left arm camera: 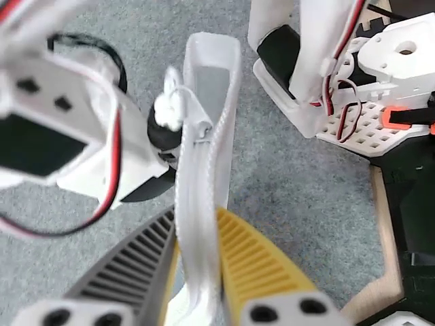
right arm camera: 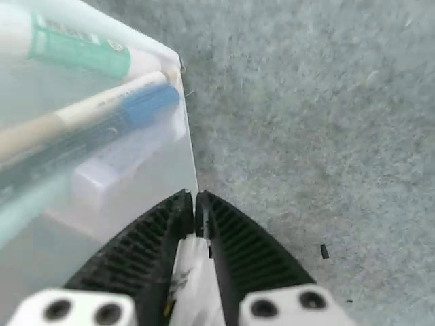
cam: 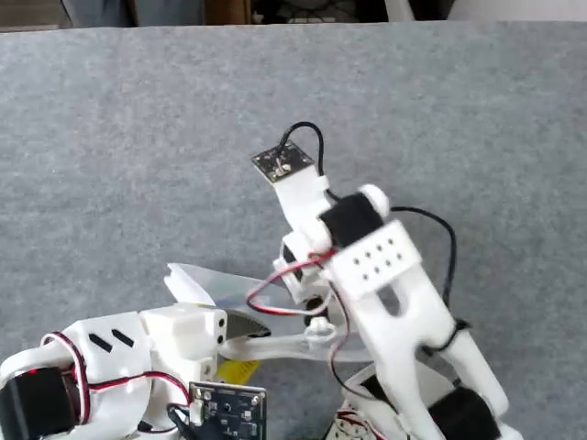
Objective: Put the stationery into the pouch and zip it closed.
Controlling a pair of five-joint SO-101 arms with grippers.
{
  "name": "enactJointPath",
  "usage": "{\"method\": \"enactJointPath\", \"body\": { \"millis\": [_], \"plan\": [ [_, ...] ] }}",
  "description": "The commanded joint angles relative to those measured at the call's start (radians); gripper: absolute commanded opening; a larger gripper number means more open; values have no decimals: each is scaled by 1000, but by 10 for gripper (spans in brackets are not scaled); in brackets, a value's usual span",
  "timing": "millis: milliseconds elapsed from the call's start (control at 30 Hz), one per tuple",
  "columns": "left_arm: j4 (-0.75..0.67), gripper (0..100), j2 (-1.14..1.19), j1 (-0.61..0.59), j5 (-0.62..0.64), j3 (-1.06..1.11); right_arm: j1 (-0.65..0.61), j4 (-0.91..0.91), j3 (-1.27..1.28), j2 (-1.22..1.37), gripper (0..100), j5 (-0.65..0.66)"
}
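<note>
While my left claw (left arm camera: 198,227) clamps the zipped rim of the translucent pouch (left arm camera: 204,176) over the grey counter (cam: 138,137), my right claw (right arm camera: 196,204) is pinched shut on a white piece I take for the zipper pull (left arm camera: 170,109). Glue stick (right arm camera: 75,51), blue pen (right arm camera: 122,112) and a pale block (right arm camera: 102,183) lie inside. Loading looks done. The zip is closed only partway and its far end gapes, so drawing the slider along that open stretch is what is left.

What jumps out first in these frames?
Both arms crowd over the translucent pouch at the bottom of the high view. The left gripper is clamped on the zipper strip, while the right gripper pinches a white tab at the pouch's edge. Inside it, pens show through the clear wall.
</note>
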Motion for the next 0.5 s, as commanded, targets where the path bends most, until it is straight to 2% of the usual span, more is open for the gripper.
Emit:
{"method": "enactJointPath", "body": {
  "millis": [0, 267, 467],
  "plan": [
    [55, 27, 48, -44, 2, 110, -2, 12, 1, -74, 11, 11],
    [55, 27, 44, -44, 6, 110, 155, 11, -45, -93, 12, 12],
    [55, 27, 44, -45, 6, 110, 270, 11, -282, -94, 12, 14]
  ]
}}
